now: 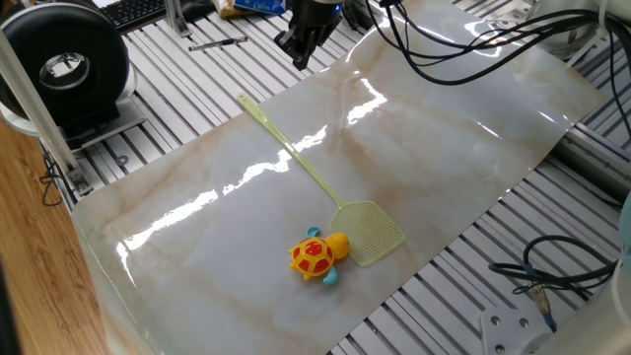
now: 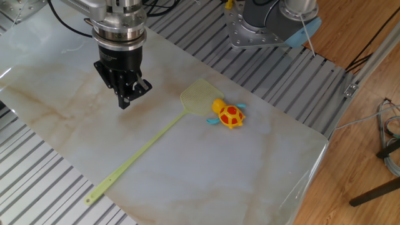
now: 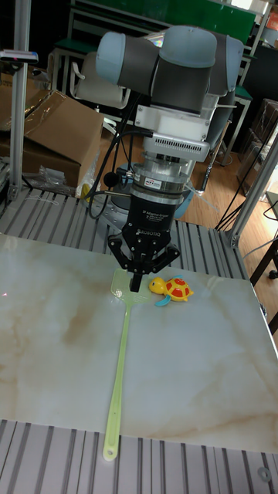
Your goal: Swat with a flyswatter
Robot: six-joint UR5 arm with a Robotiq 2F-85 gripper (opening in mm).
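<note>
Marbled sheet [image 2: 262,162] covers a slatted metal table, with wood flooring beyond it in the other fixed view. The flyswatter [image 1: 314,182] lies flat on the sheet, handle straight, its mesh head toward one long edge and its handle tip near the opposite edge. A turtle toy [image 1: 317,255] sits against the mesh head, touching or overlapping its rim.

One fixed view shows a black round device [image 1: 64,69] and a keyboard [image 1: 133,10] off the sheet, which the others do not show. The tall fixed view alone shows the full arm, cardboard boxes [image 3: 42,135] behind it, and the swatter's handle running toward the camera. In that view the gripper partly hides the mesh head.

The gripper [image 2: 127,99] hangs above the sheet, off to one side of the flyswatter [image 2: 153,141], holding nothing. Its fingers stand closed together in the tall fixed view [image 3: 139,272]; nothing lies between them.

Bare sheet lies on both sides of the handle. The turtle toy [image 2: 229,115] stands nearest the sheet's long edge.
</note>
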